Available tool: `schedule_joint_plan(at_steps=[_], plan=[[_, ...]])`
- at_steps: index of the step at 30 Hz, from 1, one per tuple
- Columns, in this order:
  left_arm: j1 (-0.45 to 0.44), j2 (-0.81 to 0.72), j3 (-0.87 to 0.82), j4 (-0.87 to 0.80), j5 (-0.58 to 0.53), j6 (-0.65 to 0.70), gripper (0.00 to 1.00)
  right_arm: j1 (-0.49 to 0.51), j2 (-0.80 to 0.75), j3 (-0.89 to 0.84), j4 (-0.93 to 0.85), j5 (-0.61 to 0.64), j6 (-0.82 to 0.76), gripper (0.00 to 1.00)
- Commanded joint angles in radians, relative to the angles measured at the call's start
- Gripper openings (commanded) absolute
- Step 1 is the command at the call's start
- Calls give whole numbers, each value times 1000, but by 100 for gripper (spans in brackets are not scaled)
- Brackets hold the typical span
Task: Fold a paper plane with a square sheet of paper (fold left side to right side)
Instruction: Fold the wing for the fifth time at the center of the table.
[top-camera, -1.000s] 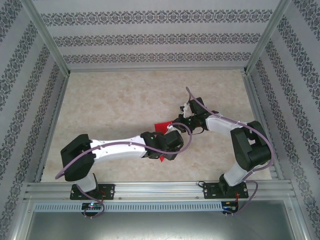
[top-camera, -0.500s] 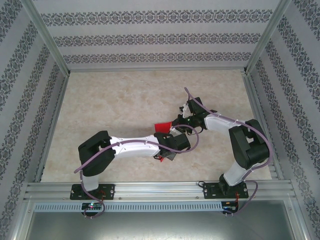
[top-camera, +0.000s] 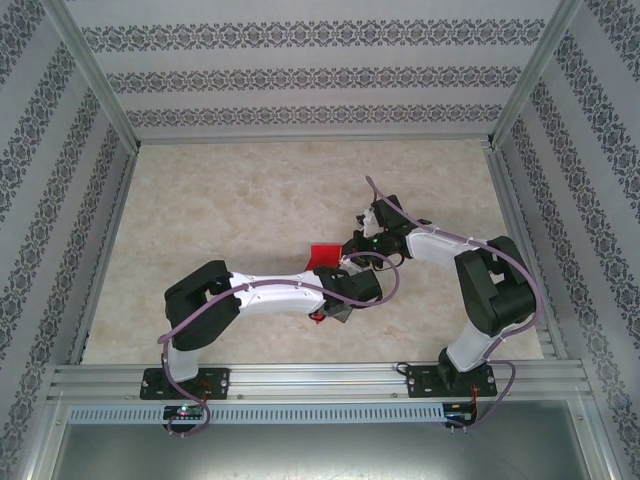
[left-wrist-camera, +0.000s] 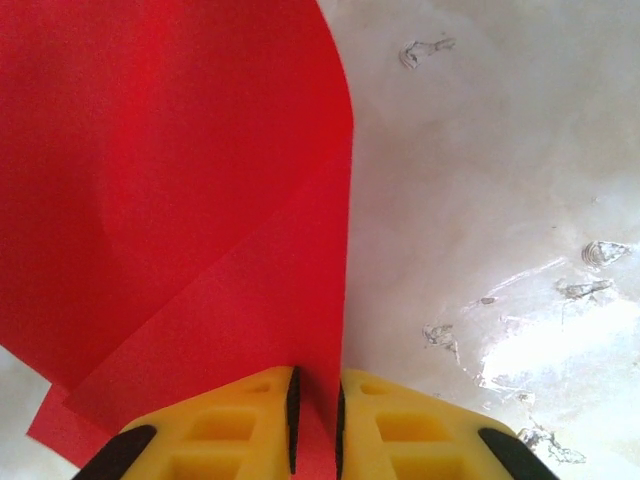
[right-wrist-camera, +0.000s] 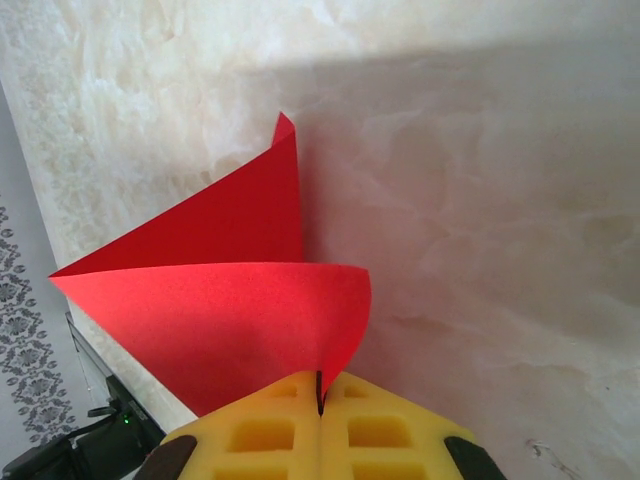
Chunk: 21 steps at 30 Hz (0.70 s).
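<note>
Red paper (left-wrist-camera: 200, 200) this thin weighs next to nothing and has little stiffness. It bends wherever I lead it, creases for good if I squeeze a curve, and would tear if my two arms pulled apart. The surface looks smooth, so I judge it could slide out of a light pinch. Edges and corners are the places to hold it, well away from where the fold should form.

My left gripper (left-wrist-camera: 315, 425) is closing on the nearest edge of the paper, which stands between the yellow fingers with only a sliver of gap on either side. From there two layers fan away from me, the upper one lying aslant over the lower, bowed and not pressed flat.

My right gripper (right-wrist-camera: 320, 400) is pressed together on another edge. Beyond its fingers the sheet curls over in a soft, uncreased loop, and one corner points toward the far side.

Seen from above, the paper sits between my two grippers, around the middle of the worktop (left-wrist-camera: 500, 180), well clear of its side edges.
</note>
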Motion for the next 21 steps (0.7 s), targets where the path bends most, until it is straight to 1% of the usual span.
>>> schedule_joint_plan(at_steps=[1, 3, 6, 9, 12, 15, 17, 19, 21], plan=[[-12, 6, 9, -43, -35, -25, 18, 9, 12, 28, -32, 16, -18, 0], [-10, 2, 8, -40, -33, -26, 17, 9, 12, 31, -33, 17, -23, 3], [-3, -14, -1, -26, -17, -20, 14, 7, -1, 41, -36, 18, -40, 16], [20, -56, -32, 13, 22, -21, 10, -15, -61, 41, -42, 52, -58, 32], [50, -117, -88, 95, 85, -21, 8, -57, -140, 23, -34, 67, -75, 44], [81, -178, -141, 187, 163, -18, 8, -96, -220, -21, -17, 90, -87, 57], [112, -207, -177, 259, 234, -19, 8, -115, -258, -53, -14, 106, -97, 62], [151, -230, -220, 344, 322, -32, 7, -123, -281, -88, -8, 110, -105, 63], [182, -245, -255, 413, 382, -51, 7, -126, -295, -121, 11, 106, -111, 65]])
